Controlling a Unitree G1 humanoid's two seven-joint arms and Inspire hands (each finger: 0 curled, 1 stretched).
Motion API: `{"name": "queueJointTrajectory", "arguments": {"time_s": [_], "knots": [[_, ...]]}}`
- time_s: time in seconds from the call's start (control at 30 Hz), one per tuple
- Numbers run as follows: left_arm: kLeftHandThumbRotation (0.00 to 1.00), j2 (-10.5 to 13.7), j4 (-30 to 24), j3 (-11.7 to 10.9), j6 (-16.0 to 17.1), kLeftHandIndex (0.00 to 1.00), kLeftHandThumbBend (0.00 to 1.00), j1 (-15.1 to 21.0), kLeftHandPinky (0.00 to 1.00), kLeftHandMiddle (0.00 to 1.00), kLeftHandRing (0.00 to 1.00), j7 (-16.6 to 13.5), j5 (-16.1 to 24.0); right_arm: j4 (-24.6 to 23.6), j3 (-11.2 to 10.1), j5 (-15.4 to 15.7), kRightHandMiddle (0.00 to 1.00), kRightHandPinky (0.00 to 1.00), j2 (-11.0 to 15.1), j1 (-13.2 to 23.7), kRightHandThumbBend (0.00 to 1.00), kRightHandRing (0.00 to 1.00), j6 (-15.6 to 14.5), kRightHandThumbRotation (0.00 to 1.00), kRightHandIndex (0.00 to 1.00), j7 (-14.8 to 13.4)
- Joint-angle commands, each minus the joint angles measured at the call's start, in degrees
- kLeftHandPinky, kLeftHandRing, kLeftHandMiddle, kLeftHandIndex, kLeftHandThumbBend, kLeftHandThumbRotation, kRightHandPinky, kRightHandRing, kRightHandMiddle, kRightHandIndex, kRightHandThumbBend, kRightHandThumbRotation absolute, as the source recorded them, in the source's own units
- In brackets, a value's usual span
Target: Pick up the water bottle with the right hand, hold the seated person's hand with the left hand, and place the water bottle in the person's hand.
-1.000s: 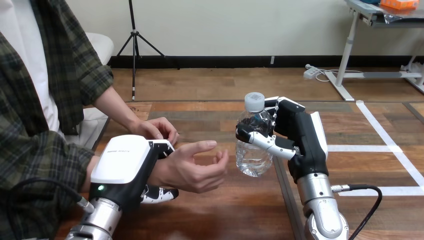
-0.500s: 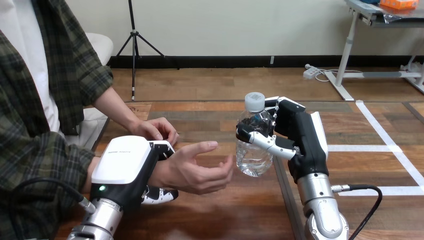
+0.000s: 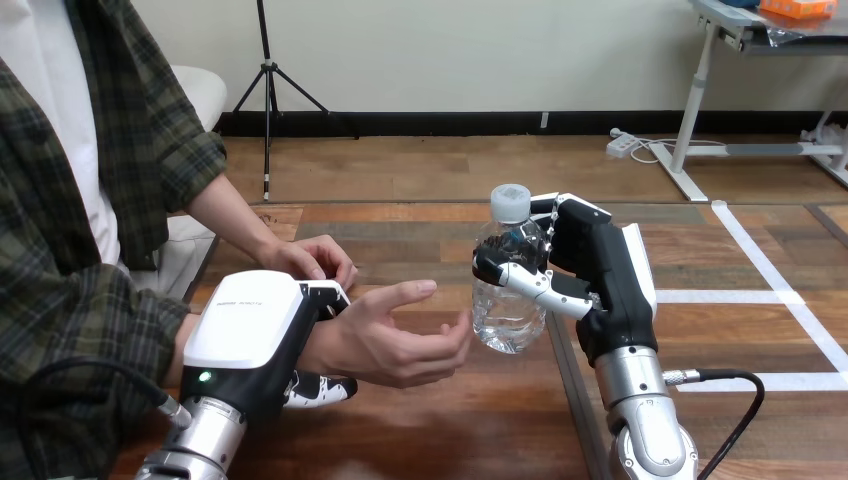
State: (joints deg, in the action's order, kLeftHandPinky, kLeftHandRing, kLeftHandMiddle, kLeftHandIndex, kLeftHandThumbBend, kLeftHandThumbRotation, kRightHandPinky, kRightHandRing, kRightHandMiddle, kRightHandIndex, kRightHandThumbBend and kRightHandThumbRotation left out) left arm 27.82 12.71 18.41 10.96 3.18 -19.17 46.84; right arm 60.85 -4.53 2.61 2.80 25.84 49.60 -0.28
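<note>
Clear plastic water bottle (image 3: pixel 508 295) with a white cap (image 3: pixel 509 201), close to upright, sits in the robot's right hand (image 3: pixel 600 270) a little right of the middle of the wooden table (image 3: pixel 450 430). Right hand clamps it from the right side: the black palm is against the bottle's far flank, and the thumb (image 3: pixel 540 288) lies across the front of the bottle about halfway up. Whether the bottle's base rests on the wood or hangs just above it cannot be told. Robot's left hand (image 3: pixel 250 330), white shell uppermost, is wrapped round the person's wrist (image 3: pixel 320 345) at the view's lower left, with fingers (image 3: pixel 325 293) curled over the top of the wrist and another black-and-white tip (image 3: pixel 322 388) showing beneath it. Beyond that grip the person's hand (image 3: pixel 395 340) is held on edge, thumb uppermost, and cupped, open toward the bottle. Its fingertips reach the bottle's lower left side (touching or only just beside, the view does not settle it). Person's other hand (image 3: pixel 318 260) rests loosely curled on the table behind the held wrist, near the left hand's fingers and well apart from the bottle.
</note>
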Motion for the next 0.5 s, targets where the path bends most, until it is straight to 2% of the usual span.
{"name": "queueJointTrajectory", "arguments": {"time_s": [0.0, 0.13, 0.47], "knots": [[0.00, -0.66, -0.85, -0.02, 0.81, 0.52, 0.85, 0.13, 0.48, 0.52, 0.50, -0.62, -0.24, -4.14, -0.57, -0.96, 0.45, 0.32, 0.64, 4.64, 0.62, 0.38, 1.02, 0.00, 0.51, 0.07], [0.00, -0.67, -2.24, -0.28, 0.47, 0.52, 0.84, -0.39, 0.48, 0.52, 0.50, 0.90, -1.08, -4.40, -0.77, -2.16, 0.44, 0.33, 0.19, 4.80, 0.62, 0.38, 0.95, 0.00, 0.50, 1.17], [0.00, -0.84, -3.32, -0.34, 2.49, 0.52, 0.85, -0.71, 0.48, 0.52, 0.50, -0.10, -1.99, -5.33, -0.90, -4.53, 0.45, 0.36, -0.38, 5.12, 0.62, 0.39, 0.63, 0.00, 0.50, 3.71]]}}
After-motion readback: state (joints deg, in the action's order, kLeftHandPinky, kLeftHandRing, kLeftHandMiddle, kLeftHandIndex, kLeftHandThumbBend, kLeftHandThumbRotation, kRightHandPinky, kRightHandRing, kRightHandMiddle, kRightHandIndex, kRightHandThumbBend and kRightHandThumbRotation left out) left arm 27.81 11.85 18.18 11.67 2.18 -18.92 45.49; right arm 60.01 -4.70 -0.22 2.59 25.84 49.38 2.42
